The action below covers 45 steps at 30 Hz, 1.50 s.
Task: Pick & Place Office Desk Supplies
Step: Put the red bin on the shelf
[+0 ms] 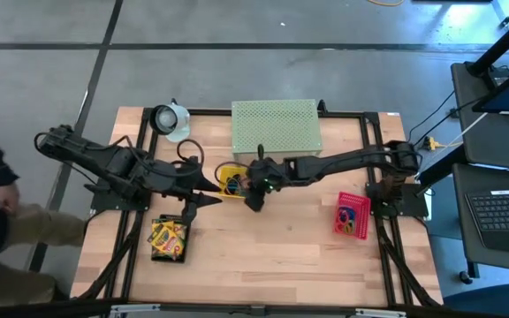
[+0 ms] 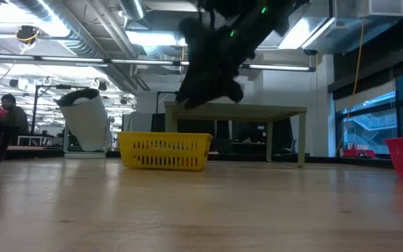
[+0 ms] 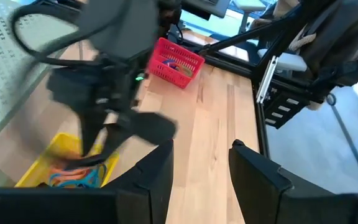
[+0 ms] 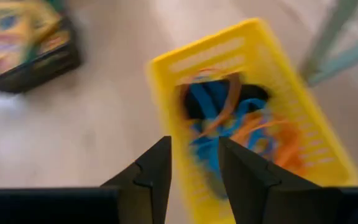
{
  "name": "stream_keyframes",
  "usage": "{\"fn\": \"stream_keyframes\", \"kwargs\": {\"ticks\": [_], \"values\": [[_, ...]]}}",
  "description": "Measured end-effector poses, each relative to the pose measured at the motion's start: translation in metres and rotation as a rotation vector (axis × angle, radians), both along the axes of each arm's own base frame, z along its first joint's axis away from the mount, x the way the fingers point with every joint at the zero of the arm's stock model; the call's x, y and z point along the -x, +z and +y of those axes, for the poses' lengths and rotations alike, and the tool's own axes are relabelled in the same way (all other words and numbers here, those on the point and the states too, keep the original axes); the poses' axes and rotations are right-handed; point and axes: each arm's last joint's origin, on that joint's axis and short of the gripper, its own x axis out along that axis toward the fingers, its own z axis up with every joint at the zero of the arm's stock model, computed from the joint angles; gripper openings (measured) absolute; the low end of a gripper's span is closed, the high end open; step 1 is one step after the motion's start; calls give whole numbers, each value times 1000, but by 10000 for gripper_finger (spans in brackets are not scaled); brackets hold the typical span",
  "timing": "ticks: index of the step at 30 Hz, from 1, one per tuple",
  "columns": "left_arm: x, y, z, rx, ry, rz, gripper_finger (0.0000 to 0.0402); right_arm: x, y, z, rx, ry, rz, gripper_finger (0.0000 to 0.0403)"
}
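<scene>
Wooden table [image 1: 263, 256] of pale planks with a black frame. Near the middle of the high view, a yellow mesh tray [image 1: 229, 179] full of thin loops [image 4: 229, 134] in blue and orange, all tangled. Just over its right edge, the right gripper [image 4: 194, 163], two dark flat fingers a little apart, holding nothing. Lower left of the high view, a black tray with yellow-green crayon boxes [image 1: 168, 238]; writing on them too blurry to read. Just above that, the left gripper [image 3: 201, 168], pointy and dark, fingers apart, empty too. On the right side, a pink mesh tray [image 1: 353, 215] with more coloured bits inside. Top middle, a pale green mesh shelf [image 1: 276, 126] dotted with tiny holes.
</scene>
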Motion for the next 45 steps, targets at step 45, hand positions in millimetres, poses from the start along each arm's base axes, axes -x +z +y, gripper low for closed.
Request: {"fn": "stream_keyframes", "kwargs": {"ticks": [45], "values": [[64, -12, -12, -71, -25, -229, 148, 264, -5, 135, -127, 54, 687, 132]]}}
